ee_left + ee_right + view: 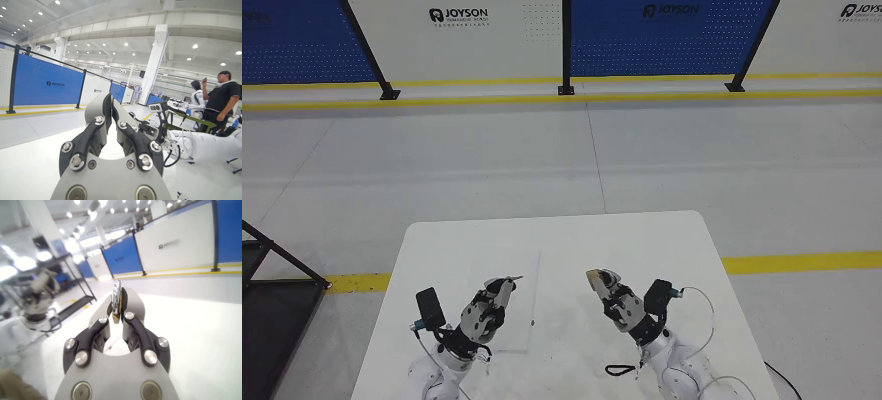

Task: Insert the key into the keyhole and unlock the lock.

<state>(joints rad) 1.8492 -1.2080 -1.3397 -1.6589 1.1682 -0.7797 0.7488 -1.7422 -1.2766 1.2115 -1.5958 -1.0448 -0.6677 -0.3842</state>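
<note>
My right gripper [604, 283] hovers over the white table [662, 240], shut on a padlock [595, 277]. The right wrist view shows the padlock [116, 298] between the fingers [132, 302]: silver shackle pointing outward, brass body toward the palm. My left gripper [502, 290] is held a short way to the left of it, over a pale mat [512, 265]. A thin metal key [515, 279] sticks out of its tip toward the padlock. In the left wrist view the left gripper [112, 103] has its pads pressed together, hiding the key. A gap of table separates key and padlock.
A small black loop [620, 370] lies on the table near its front edge, beside the right arm. A black rack [267, 265] stands on the floor left of the table. The far half of the table is bare.
</note>
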